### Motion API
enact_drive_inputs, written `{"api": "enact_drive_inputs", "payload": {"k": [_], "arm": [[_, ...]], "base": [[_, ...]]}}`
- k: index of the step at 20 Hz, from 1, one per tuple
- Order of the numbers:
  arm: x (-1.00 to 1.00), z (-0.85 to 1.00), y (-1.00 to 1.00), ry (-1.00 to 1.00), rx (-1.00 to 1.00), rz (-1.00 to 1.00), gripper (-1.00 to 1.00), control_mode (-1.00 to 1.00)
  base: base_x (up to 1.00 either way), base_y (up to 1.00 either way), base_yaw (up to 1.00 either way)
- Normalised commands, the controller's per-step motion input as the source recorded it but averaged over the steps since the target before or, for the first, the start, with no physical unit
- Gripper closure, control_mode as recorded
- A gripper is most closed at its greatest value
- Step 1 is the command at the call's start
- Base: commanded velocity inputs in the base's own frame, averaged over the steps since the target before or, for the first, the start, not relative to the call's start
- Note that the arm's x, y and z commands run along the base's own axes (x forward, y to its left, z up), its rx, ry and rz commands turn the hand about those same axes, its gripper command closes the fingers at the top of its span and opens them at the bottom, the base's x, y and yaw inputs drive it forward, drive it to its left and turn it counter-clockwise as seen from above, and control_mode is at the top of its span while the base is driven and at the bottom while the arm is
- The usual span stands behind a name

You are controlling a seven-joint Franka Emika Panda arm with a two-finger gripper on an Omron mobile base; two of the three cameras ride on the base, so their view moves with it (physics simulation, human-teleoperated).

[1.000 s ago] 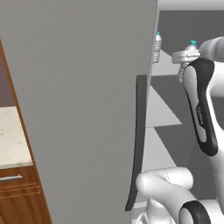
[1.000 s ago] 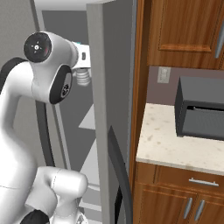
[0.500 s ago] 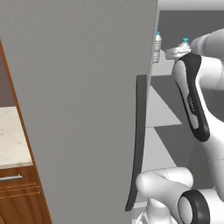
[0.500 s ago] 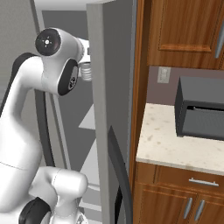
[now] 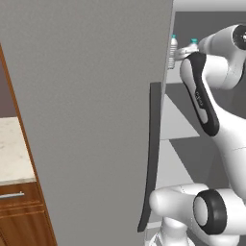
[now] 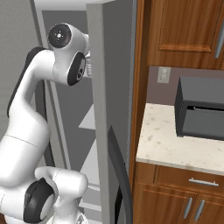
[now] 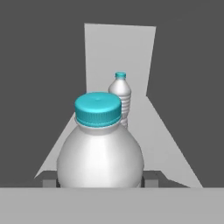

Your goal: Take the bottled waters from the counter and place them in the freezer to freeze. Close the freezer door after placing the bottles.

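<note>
Pincer grips our bottle by its body inside the freezer, just in front of another bottle standing upright on a shelf.

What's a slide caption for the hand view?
Tool shut on a bottled water, a second bottle standing ahead on the pale freezer shelf.

Arm: we see smooth, glossy white rounded links.
Joints: we note dark round caps.
Inner link panels: black, elongated.
</note>
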Motion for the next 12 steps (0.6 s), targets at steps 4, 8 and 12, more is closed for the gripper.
{"api": "enact_drive_inputs", "payload": {"k": [4, 8, 12], "arm": [[0.41, -0.05, 0.0, 0.0, 0.0, 0.0, 1.0, -1.0], [0.33, -0.08, -0.02, 0.01, 0.0, 0.0, 1.0, -1.0], [0.18, -0.08, -0.05, 0.0, 0.0, 0.0, 1.0, -1.0]], "base": [[0.0, 0.0, 0.0], [0.0, 0.0, 0.0], [0.0, 0.0, 0.0]]}}
